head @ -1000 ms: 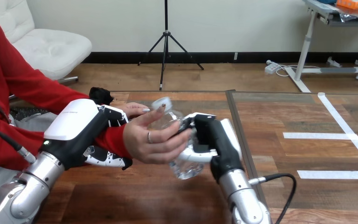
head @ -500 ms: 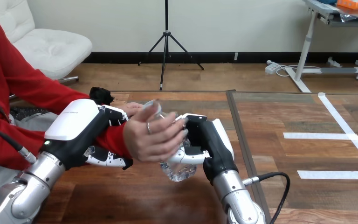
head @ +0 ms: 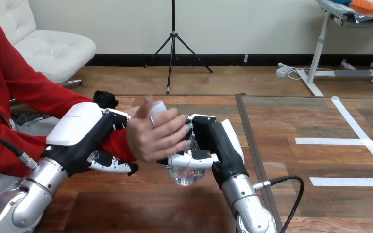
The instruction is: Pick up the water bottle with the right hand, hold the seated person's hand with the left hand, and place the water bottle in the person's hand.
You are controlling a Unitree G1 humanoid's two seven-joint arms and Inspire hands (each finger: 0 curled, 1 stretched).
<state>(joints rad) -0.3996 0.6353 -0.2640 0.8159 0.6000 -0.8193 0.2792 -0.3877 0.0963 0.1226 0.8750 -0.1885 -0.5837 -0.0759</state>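
Above the surface (head: 126,208), the left hand (head: 85,133) curls fingers and thumb round the person's wrist (head: 115,144), just left of the right hand (head: 213,145), whose curled fingers grip the water bottle (head: 184,174). The person's hand (head: 153,138) lies over the bottle, between the two hands. If the right hand lets go before that grasp firms, the bottle could drop. Compared with half a second ago, the person's fingers have opened out over the bottle, which stands more upright.
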